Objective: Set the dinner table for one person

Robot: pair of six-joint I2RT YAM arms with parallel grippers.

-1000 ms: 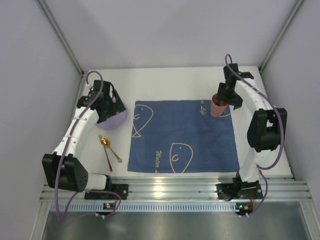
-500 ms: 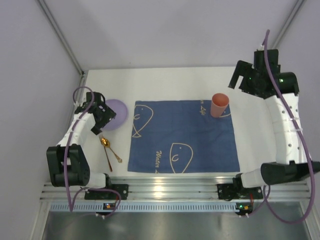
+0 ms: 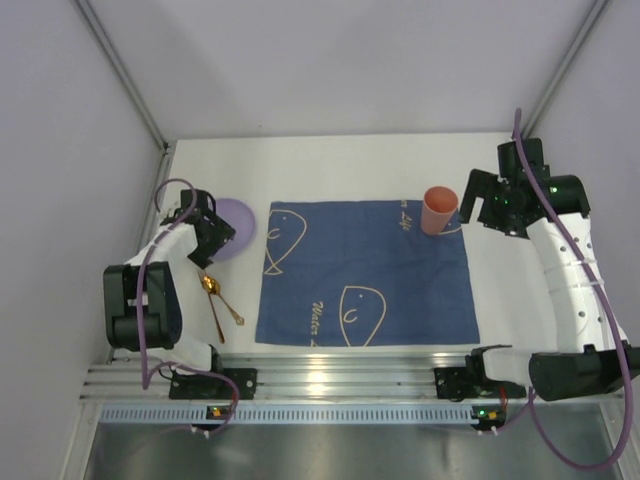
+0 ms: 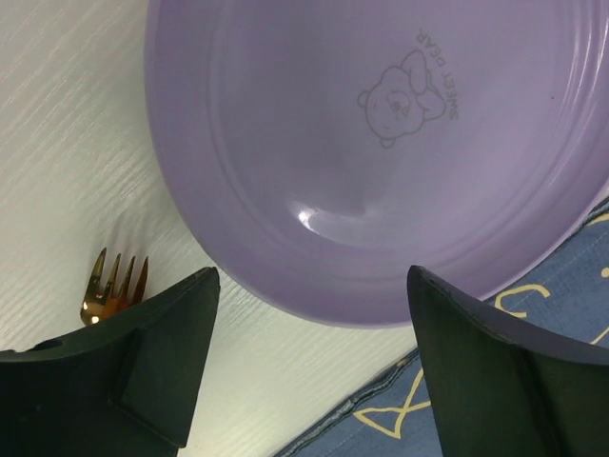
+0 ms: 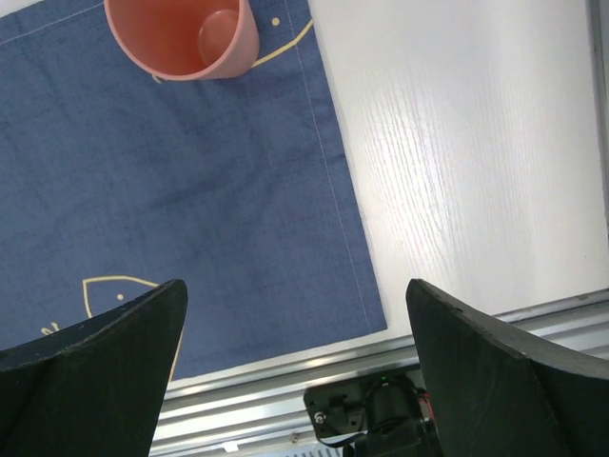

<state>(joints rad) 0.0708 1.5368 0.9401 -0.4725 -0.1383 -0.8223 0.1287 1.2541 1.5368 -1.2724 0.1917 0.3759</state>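
The dinner table (image 3: 360,165) is a white top. On it, a purple plate (image 3: 235,220) (image 4: 381,152) lies flat just left of a dark blue cloth (image 3: 365,270). My left gripper (image 3: 211,238) (image 4: 309,367) hovers at the plate's near-left rim, open, with nothing between its fingers. A pink cup (image 3: 439,209) (image 5: 183,33) stands upright on the cloth's far right corner. My right gripper (image 3: 480,205) (image 5: 295,367) hangs open to the right of the cup, clear of it. A gold fork (image 4: 114,283) and a spoon (image 3: 209,284) lie left of the cloth.
An aluminium rail (image 3: 350,380) runs along the near edge and carries both arm bases. Grey walls enclose the table on the left, back and right. The cloth's right edge (image 5: 333,171) borders bare white table (image 5: 476,143).
My right gripper opened, left the cup and pulled up and to the right. My left gripper came down toward the plate's edge, and the plate now lies flat and uncovered.
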